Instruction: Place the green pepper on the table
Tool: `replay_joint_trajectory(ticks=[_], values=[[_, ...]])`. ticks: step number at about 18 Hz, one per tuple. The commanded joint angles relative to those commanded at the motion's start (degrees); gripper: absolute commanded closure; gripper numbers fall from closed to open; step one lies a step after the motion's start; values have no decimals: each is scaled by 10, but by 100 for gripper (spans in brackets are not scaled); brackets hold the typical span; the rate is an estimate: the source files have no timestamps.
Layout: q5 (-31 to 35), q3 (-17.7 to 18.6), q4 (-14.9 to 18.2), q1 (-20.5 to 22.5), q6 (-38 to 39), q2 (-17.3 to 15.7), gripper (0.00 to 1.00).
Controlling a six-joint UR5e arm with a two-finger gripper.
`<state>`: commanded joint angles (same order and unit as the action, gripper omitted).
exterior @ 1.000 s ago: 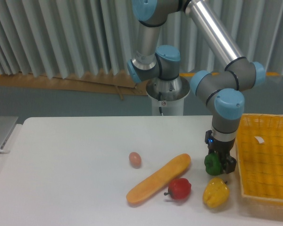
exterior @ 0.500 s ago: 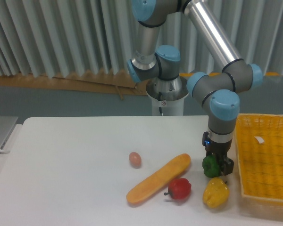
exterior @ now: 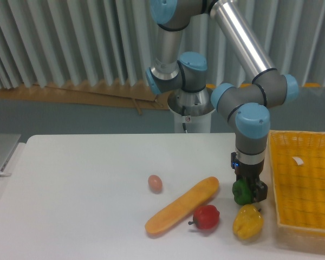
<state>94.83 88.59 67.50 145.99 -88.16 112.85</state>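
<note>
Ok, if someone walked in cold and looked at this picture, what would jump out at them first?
Probably the gripper, shut on the green pepper low over the white table, just left of the yellow mesh basket. Next, the bright row below it: a long orange baguette, a red pepper and a yellow pepper.

Three peppers (green [exterior: 241,192], yellow [exterior: 247,222], red [exterior: 206,216]), one egg [exterior: 155,183], one baguette [exterior: 182,206], one basket [exterior: 303,184].

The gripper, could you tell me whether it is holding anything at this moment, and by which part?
The gripper holds the green pepper, its fingers closed on the pepper's sides, low over the table just above the yellow pepper.
</note>
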Motion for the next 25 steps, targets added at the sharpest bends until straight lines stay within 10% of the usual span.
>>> replay_joint_trajectory(ticks=[12,18,25], values=[[6,-25,-11,-4,20,-7,0],[3,-67,130,1,7,-48,0],[-43,-69,208,-5,-17,-102,0]])
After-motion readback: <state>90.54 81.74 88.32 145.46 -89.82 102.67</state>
